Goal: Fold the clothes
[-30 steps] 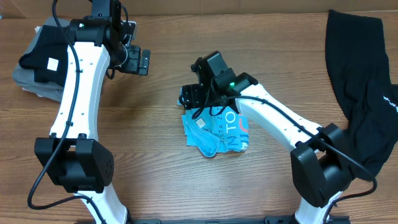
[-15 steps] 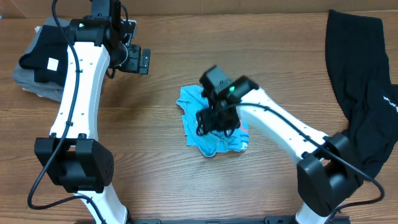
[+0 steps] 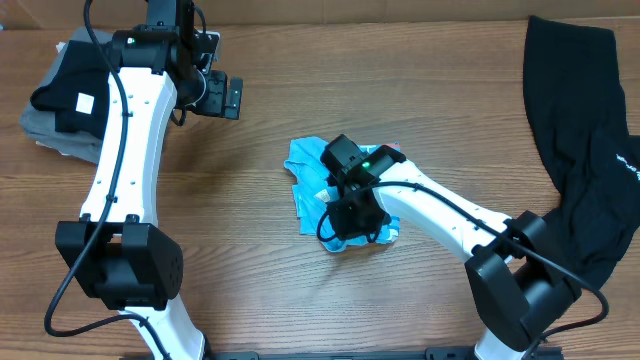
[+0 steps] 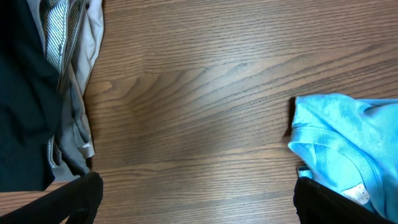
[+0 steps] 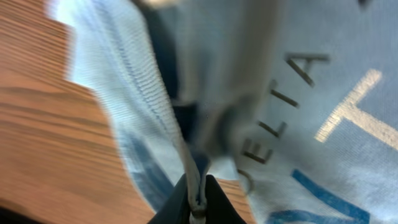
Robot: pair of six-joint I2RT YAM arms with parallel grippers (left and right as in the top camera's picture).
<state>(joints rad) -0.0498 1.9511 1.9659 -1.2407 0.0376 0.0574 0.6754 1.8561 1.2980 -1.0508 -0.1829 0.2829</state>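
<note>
- Step in hand, as we judge it: the right claw takes one edge of the blue shirt to carry it over into a fold.
- Right claw state: in the right wrist view the fingers meet on a thin ridge of the shirt's cloth. The view is blurred, so we cannot read how deep the pinch is.
- Left claw state: spread wide with nothing in it, over bare table between the pile and the shirt.
- Shirt position: bunched into a small bundle near the middle of the table, directly under the right claw and well apart from the other clothes.
- Procedure: we lift the pinched edge only enough to clear the layers below.
- Procedure: we carry it straight across and lay it flat before we let go.
- Caution: nothing pins the bundle, so we expect that the whole shirt may slide on the wood instead of folding. We advise bringing the left claw over to hold the far side.
- Caution: a shallow pinch may slip partway.
- Count: two arms and two claws.
- Count: one blue shirt and one long black garment at the right edge.
- Count: one pile at the far left, showing grey and black cloth. We cannot count the pieces in it.
</note>
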